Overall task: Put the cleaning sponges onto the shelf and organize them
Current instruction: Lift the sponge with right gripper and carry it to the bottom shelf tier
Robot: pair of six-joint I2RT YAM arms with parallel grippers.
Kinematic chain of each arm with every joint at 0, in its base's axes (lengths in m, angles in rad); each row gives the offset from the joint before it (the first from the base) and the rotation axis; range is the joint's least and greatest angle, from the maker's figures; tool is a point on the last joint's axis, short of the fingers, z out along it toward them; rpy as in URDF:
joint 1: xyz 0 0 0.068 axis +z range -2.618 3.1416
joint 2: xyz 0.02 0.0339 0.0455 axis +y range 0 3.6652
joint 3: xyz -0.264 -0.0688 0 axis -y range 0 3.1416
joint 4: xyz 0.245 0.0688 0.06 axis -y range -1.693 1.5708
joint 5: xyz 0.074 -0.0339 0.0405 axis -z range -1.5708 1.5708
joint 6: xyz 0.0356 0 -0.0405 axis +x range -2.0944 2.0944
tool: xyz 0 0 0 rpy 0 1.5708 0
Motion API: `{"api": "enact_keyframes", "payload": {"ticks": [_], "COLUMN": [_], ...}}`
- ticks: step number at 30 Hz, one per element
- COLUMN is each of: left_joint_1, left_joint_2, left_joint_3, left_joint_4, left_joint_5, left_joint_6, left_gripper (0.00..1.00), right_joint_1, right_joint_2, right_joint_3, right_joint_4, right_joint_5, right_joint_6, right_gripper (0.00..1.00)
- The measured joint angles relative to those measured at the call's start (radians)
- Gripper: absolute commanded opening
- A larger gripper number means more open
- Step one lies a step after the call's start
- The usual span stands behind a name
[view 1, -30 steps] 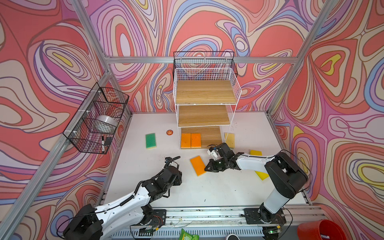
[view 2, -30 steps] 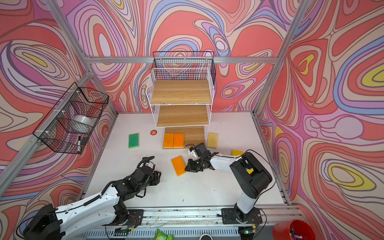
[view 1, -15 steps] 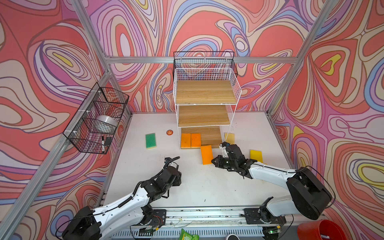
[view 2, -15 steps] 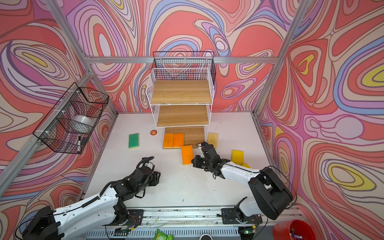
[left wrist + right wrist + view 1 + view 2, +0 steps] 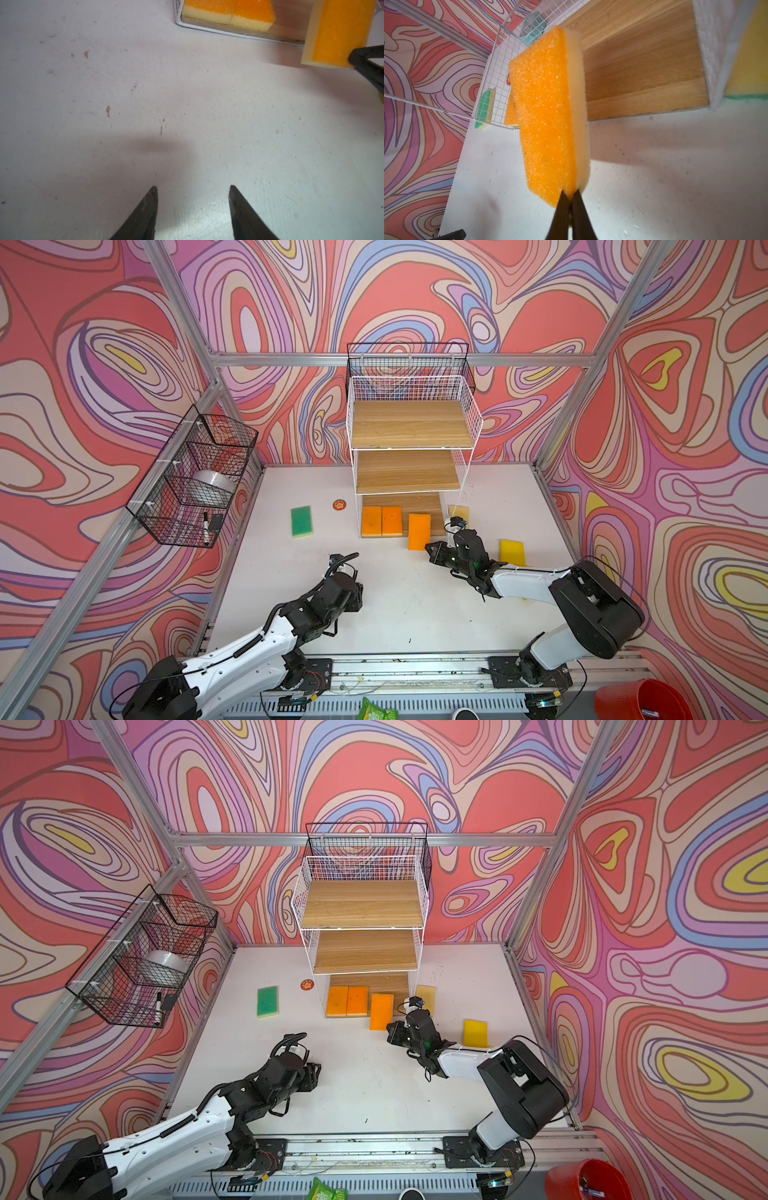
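The shelf (image 5: 411, 423) stands at the back of the table, with two orange sponges (image 5: 381, 521) side by side on its bottom board. My right gripper (image 5: 570, 192) is shut on the near end of a third orange sponge (image 5: 548, 116). This sponge (image 5: 419, 531) hangs orange face up, above the table. Its far end reaches the bottom board's front edge, right of the two. A green sponge (image 5: 301, 521) lies left of the shelf. A yellow sponge (image 5: 512, 551) lies at the right. A pale-backed sponge (image 5: 461, 514) lies beside the shelf's right foot. My left gripper (image 5: 192, 188) is open over bare table.
Black wire baskets (image 5: 195, 481) hang on the left wall, holding a roll of tape and a marker. Another black basket (image 5: 409, 364) hangs behind the shelf top. A small round orange disc (image 5: 339, 504) lies left of the shelf. A red bucket (image 5: 640, 701) stands off the table's front right corner.
My right arm has carried the orange sponge from the middle of the table back to the front of the shelf's bottom board. The left arm has stayed still.
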Motion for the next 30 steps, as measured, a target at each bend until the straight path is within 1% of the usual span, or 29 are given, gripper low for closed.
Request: {"api": "enact_keyframes", "payload": {"ticks": [8, 19, 30], "left_joint_1": [0.000, 0.000, 0.000], "left_joint_2": [-0.019, -0.026, -0.026], "left_joint_3": [-0.002, -0.018, -0.021], "left_joint_4": [0.000, 0.000, -0.001], "left_joint_5": [0.000, 0.000, 0.000], "left_joint_6": [0.014, 0.022, 0.023], "left_gripper": [0.56, 0.56, 0.56], "right_joint_1": [-0.004, -0.004, -0.004], "right_joint_2": [0.093, 0.169, 0.226], "right_joint_3": [0.029, 0.046, 0.083], "right_joint_4": [0.113, 0.217, 0.269], "right_joint_5": [0.011, 0.039, 0.073], "right_joint_6": [-0.010, -0.036, -0.063], "right_gripper": [0.00, 0.00, 0.00]}}
